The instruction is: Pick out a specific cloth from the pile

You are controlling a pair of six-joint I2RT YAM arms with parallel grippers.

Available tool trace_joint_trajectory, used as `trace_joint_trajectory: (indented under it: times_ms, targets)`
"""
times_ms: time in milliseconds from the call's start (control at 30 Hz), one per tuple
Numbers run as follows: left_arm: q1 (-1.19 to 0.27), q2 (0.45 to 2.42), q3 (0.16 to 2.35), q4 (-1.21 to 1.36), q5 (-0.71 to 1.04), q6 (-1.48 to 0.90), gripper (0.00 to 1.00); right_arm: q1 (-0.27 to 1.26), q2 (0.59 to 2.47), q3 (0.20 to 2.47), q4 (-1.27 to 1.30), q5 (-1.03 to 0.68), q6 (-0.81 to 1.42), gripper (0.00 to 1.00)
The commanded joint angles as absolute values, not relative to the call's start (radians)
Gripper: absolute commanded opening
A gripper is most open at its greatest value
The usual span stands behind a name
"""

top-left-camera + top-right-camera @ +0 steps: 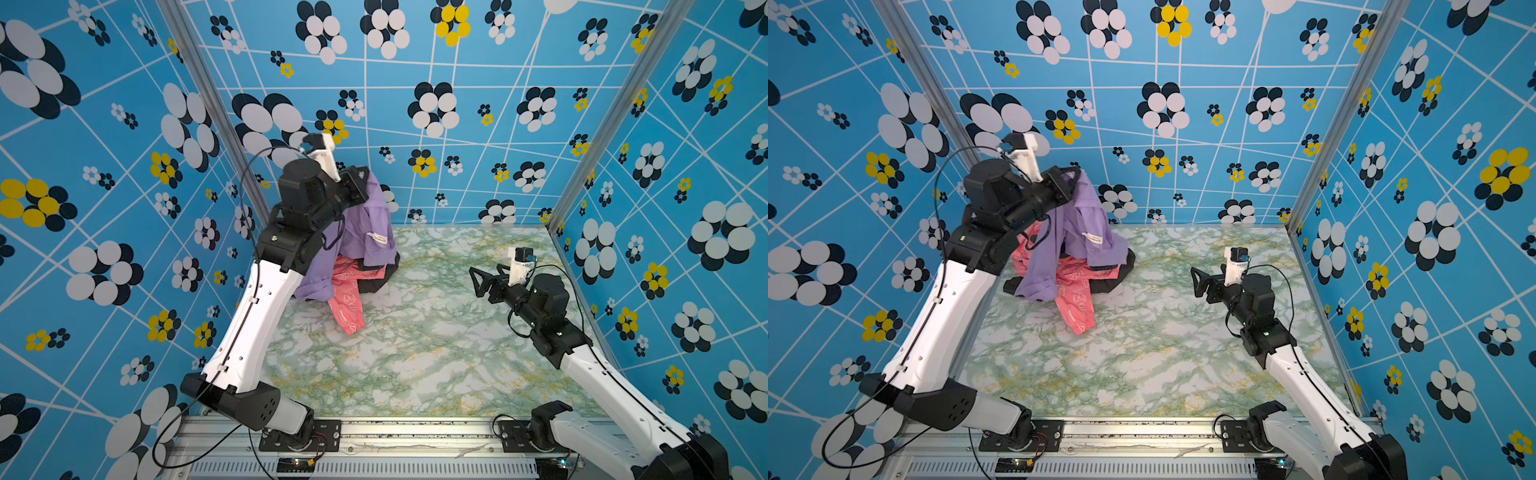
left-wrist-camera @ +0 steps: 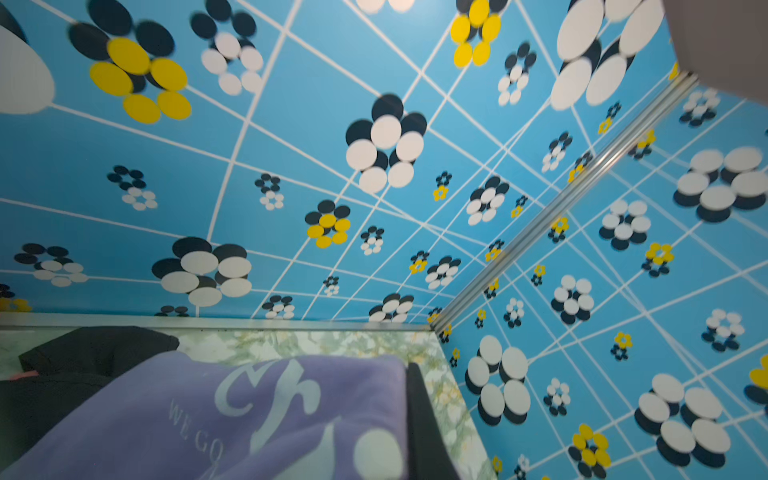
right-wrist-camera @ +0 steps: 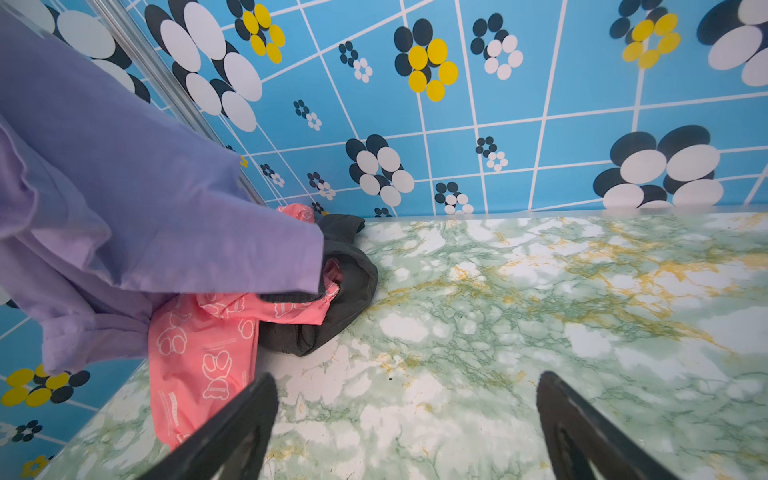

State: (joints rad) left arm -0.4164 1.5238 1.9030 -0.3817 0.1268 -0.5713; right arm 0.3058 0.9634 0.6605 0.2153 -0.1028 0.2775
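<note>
left gripper (image 1: 360, 179) stands high at the back left corner, jaws clamped together on the top of the purple shirt (image 1: 368, 222). the shirt hangs from it with its white label (image 1: 377, 237) facing out and its lower folds draped on the pile (image 1: 347, 293) of pink and black clothes below; white lettering (image 2: 266, 399) shows in the left wrist view. right gripper (image 1: 478, 282) hovers over the marbled surface (image 1: 415, 340) on the right, well apart from the pile, jaws wide apart with nothing between them.

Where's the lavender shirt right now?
In both top views, the lavender shirt hangs from the shut left tool at back left, its lower folds draped on the pile.
</note>
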Motion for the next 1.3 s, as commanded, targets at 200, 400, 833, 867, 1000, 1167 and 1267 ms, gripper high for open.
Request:
trace_joint_trajectory:
  times_ms: [200,400,833,867,1000,1167,1267]
  targets:
    - [-0.620,1.645,1.653,-0.523,-0.087,-0.333,0.57,0.313,0.888,0.635,0.172,-0.002,0.257,0.99]
    - [-0.620,1.426,1.362,-0.327,-0.159,-0.387,0.99,0.313,0.898,0.645,0.171,-0.031,0.255,0.99]
    - [-0.410,0.893,0.934,-0.444,-0.203,-0.551,0.99,0.403,1.073,0.765,0.157,-0.172,0.230,0.98]
    - [-0.398,0.869,0.906,-0.460,-0.205,-0.571,0.99,0.424,1.087,0.779,0.145,-0.169,0.213,0.98]
    - [-0.362,0.796,0.797,-0.501,-0.206,-0.650,0.99,0.523,1.160,0.841,0.073,-0.158,0.121,0.98]
    - [-0.327,0.751,0.759,-0.522,-0.202,-0.672,0.99,0.648,1.286,0.955,-0.048,-0.146,-0.006,0.96]
    - [-0.308,0.737,0.762,-0.543,-0.212,-0.677,0.99,0.728,1.364,1.022,-0.110,-0.121,-0.061,0.96]
